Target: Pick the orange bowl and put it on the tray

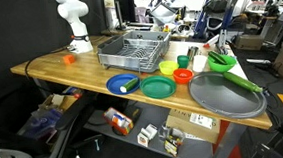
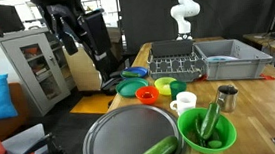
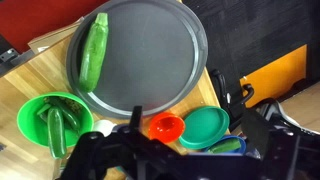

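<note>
The orange bowl [image 3: 167, 127] stands upright on the wooden table, just off the rim of the tray [image 3: 150, 50] and beside a green plate [image 3: 205, 126]. It shows in both exterior views [image 1: 182, 75] [image 2: 147, 93]. The dark-grey tray [image 1: 218, 96] [image 2: 118, 139] lies at the table's end, with a green cucumber [image 3: 93, 48] on its edge. My gripper [image 3: 175, 145] shows in the second exterior view, and in the wrist view as dark blurred fingers along the bottom edge. It is high above the orange bowl, open and empty.
A green bowl [image 3: 55, 125] with green vegetables sits beside the tray. A blue plate [image 1: 122, 83] lies past the green plate. A grey wire dish rack [image 1: 135, 51], a white cup [image 2: 185, 102] and a metal cup [image 2: 226, 97] stand nearby. A tiny orange object [image 1: 69, 59] lies far off.
</note>
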### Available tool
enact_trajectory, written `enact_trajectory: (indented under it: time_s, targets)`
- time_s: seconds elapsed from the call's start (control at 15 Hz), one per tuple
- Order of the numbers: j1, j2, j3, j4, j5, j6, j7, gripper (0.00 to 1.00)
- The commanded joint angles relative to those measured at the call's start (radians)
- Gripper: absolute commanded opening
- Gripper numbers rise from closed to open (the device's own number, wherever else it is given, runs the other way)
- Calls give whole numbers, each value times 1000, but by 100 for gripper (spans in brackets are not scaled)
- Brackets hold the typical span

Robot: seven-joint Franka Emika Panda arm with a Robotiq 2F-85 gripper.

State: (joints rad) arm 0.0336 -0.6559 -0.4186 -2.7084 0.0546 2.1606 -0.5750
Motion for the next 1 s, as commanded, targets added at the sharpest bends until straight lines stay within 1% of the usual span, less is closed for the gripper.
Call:
enact_trajectory:
  time_s: [0.0,0.13,0.27,0.47,0.6,0.67,0.73,0.93]
  targets:
    - [-27,7,27,2,22,-3,-16,100]
    - [-22,21,54,-8,9,27,-3,100]
    - [-17,46,102,-28,-1,82,36,100]
    - [0,93,184,-72,-11,197,111,100]
    - [42,125,197,-71,15,209,86,100]
    - [23,97,200,-76,6,181,98,100]
    - [35,112,208,-75,7,191,98,100]
    - [38,121,206,-70,8,194,97,100]
